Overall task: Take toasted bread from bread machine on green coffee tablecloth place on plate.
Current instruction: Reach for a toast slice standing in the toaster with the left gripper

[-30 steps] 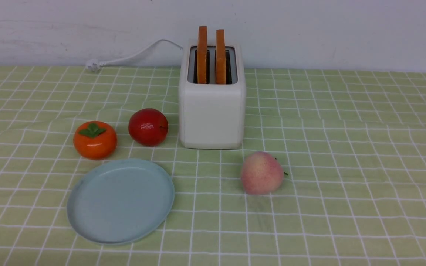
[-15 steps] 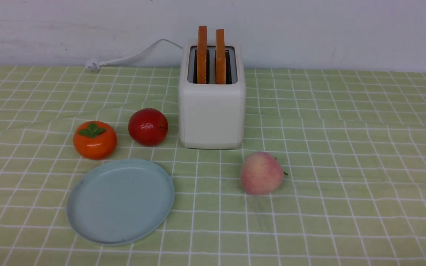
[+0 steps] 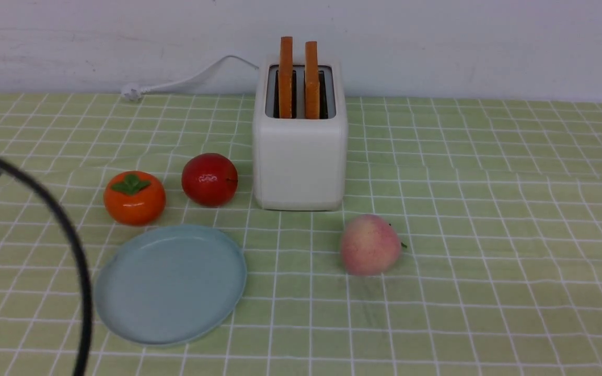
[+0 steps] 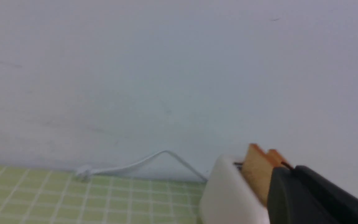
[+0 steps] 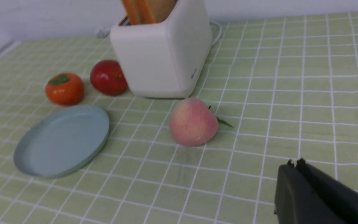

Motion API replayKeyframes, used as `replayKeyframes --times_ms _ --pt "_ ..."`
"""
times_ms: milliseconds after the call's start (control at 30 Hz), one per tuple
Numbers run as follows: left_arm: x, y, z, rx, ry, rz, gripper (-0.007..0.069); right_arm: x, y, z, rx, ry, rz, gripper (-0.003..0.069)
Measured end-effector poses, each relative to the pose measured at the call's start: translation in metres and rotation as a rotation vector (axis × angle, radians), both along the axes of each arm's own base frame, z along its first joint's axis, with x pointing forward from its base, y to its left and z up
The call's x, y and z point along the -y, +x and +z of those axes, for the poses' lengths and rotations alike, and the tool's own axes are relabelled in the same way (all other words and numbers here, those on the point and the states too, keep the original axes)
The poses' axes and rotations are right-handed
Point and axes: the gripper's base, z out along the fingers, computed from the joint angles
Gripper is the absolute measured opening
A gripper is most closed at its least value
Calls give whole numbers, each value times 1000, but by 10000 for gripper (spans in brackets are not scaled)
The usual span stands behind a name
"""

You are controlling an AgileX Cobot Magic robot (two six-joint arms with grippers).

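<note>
Two grippers sit nearest the robot, and both are empty. The left gripper (image 4: pixel 287 170) has its fingers pressed together and appears raised to about the height of the toaster top, well short of it. The right gripper (image 5: pixel 294 162) is likewise pressed together, above a bare stretch of the green coffee tablecloth (image 3: pixel 489 235). Next outward lies the plate (image 3: pixel 170 284), flat and unloaded on the robot's left side. This position suits the left arm for delivery. A peach (image 3: pixel 370 244) rests to the right of the plate, apart from it and just in front of the machine. Behind the plate sit a persimmon (image 3: pixel 134 198) and an apple (image 3: pixel 209 179), the apple just beside the left wall of the bread machine (image 3: pixel 299 162). These fruits play no part in the task but narrow the low approach paths, so a descent from above is judged safer. The toasted bread (image 3: pixel 286 73) consists of two slices standing upright, one per slot. Their upper crust edges project above the housing, which leaves a free margin for a pinch. Both grippers must spread before any grasp. Farthest back, the cord (image 3: pixel 191 78) trails left along the wall (image 3: pixel 489 47).
</note>
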Motion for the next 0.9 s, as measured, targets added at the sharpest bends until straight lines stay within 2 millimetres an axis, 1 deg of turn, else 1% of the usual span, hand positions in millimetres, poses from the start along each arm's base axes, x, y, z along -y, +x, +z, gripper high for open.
replayKeyframes --times_ms 33,100,133,167,200,233,267,300,400,433,467,533,567,600,633,667,733,833,900 --pt "8 14 1 27 -15 -79 -13 -1 3 9 -5 -33 26 -13" --pt "18 36 -4 12 -43 -194 -13 -2 5 18 2 -66 49 -8" --pt "20 40 -5 1 -46 -203 -13 -2 6 18 1 -68 51 -7" --pt "29 56 -11 -51 -60 -268 -13 -3 7 20 6 -73 55 -6" --pt "34 65 -12 -75 -59 -291 -13 -3 6 21 9 -73 56 -5" --pt "43 76 -19 -122 -42 -318 -13 -3 6 21 10 -73 58 -3" --pt "45 78 -19 -125 -40 -325 -13 -3 6 21 11 -74 58 -3" --pt "55 89 -21 -160 -11 -343 -13 -3 6 21 12 -75 59 -3" --pt "84 114 -29 -227 95 -362 -13 -3 7 21 18 -74 54 -1" --pt "93 121 -29 -231 124 -365 -13 -3 7 21 20 -74 53 -2" --pt "95 123 -27 -223 128 -366 -13 -2 7 22 21 -74 53 -2" --pt "112 139 -31 -211 185 -381 -11 -2 7 22 28 -84 54 -2" --pt "116 144 -32 -202 204 -381 -4 -2 7 22 33 -93 56 -1" --pt "122 155 -34 -199 213 -377 17 -2 7 22 38 -104 59 0" --pt "124 159 -35 -203 208 -369 38 -2 7 22 40 -107 60 0" --pt "127 169 -39 -214 191 -354 78 -2 7 22 43 -110 63 0" --pt "129 181 -44 -238 158 -328 145 -2 7 22 46 -115 63 1" --pt "133 202 -56 -261 126 -287 302 -2 7 23 54 -113 60 2" --pt "137 213 -64 -257 142 -275 386 -2 8 24 63 -103 54 2"
